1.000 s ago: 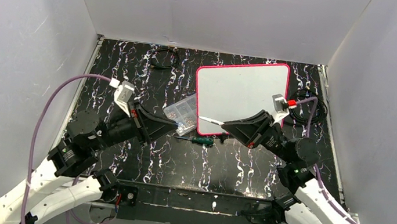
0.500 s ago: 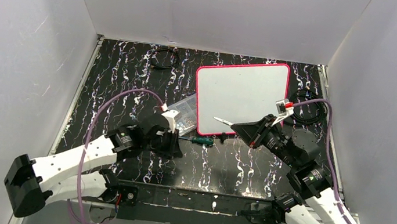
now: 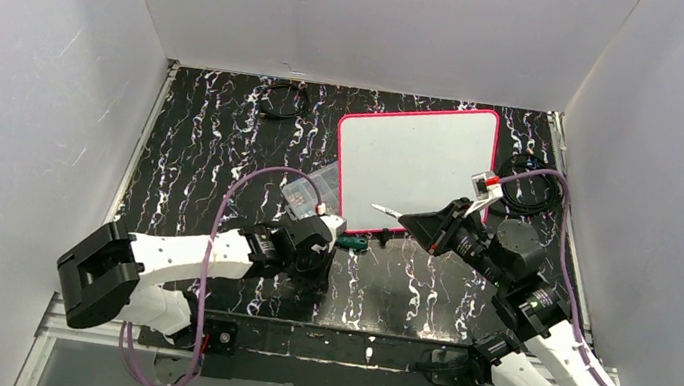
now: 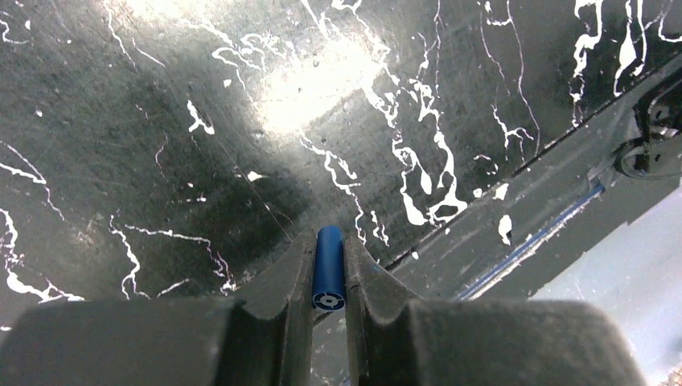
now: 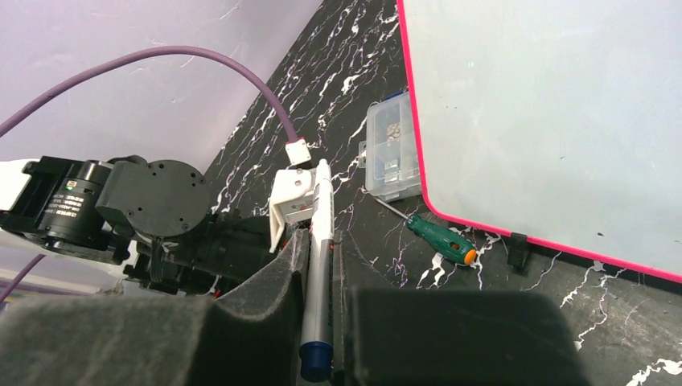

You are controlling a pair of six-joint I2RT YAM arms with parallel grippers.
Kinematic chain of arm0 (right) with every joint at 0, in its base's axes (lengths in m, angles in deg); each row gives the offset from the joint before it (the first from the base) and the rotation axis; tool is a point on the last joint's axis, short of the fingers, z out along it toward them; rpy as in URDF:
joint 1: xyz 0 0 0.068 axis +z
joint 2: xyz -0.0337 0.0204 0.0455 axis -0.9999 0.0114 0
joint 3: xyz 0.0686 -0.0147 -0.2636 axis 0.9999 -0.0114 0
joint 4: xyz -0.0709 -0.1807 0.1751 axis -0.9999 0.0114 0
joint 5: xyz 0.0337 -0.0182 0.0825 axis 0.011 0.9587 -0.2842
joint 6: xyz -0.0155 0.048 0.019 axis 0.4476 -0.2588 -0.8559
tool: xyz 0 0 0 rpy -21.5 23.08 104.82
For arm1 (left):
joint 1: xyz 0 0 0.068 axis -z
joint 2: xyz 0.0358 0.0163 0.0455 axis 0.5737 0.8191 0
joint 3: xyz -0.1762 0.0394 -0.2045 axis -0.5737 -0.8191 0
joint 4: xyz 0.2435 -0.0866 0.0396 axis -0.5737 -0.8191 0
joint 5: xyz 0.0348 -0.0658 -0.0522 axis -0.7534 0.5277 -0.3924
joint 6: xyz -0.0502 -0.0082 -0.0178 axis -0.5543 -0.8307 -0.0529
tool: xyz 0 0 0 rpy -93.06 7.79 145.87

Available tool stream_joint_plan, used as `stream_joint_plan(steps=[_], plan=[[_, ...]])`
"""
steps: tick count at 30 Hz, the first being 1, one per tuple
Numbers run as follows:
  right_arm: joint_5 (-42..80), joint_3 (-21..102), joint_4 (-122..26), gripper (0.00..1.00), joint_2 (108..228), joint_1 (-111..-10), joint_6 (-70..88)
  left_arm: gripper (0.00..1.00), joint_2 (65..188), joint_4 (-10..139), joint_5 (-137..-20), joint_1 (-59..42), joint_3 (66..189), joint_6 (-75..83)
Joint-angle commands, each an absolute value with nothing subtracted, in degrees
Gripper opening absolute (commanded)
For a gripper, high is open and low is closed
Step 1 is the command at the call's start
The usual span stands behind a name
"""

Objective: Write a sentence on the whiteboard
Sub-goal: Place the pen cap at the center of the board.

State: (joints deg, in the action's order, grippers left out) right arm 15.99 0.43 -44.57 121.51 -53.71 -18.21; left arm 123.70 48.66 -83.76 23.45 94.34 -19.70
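Your left gripper (image 4: 329, 245) hangs low over the table (image 4: 161, 121) near its front edge, clamped on a blue cap (image 4: 329, 281) that only its wrist camera shows. Right of it lie the clear box (image 3: 310, 192) and the screwdriver (image 3: 349, 243). The whiteboard (image 3: 418, 163) lies flat at the back right, its long axis across the table, slightly skewed. Your right gripper (image 3: 407, 220) clenches a marker (image 3: 384, 209), its tip pointing left over the board's near-left part.

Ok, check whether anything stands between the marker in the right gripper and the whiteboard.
Nothing visible does. The right gripper holds the marker, and in the top view its tip lies over the near edge of the whiteboard. The screwdriver and the clear box lie on the table off the board's near left corner, outside that path.
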Motion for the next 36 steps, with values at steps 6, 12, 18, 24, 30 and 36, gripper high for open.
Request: stream_joint_plan(steps=[6,12,18,24,30,36], plan=[[16.93,-0.01,-46.02,0.01,122.05,-53.93,-17.26,0.11,128.26,54.84,-85.91,23.9,94.1,-16.83],[16.68,0.19,-46.14,0.01,122.41,-53.93,-17.39,0.16,130.35,57.1,-88.94,23.89,93.7,-16.22],[16.94,-0.09,-46.42,0.01,122.31,-53.97,-17.69,0.29,132.51,57.15,-89.94,22.93,93.48,-16.49],[17.17,0.12,-45.63,0.01,121.85,-53.93,-17.54,0.32,131.24,56.73,-90.96,22.41,92.72,-17.28],[17.39,-0.05,-45.13,0.01,121.04,-53.94,-17.35,0.45,127.7,55.81,-92.01,22.35,91.46,-18.0],[17.78,0.05,-43.69,0.01,120.54,-53.93,-16.41,0.56,120.93,52.77,-93.16,22.09,91.07,-18.74]])
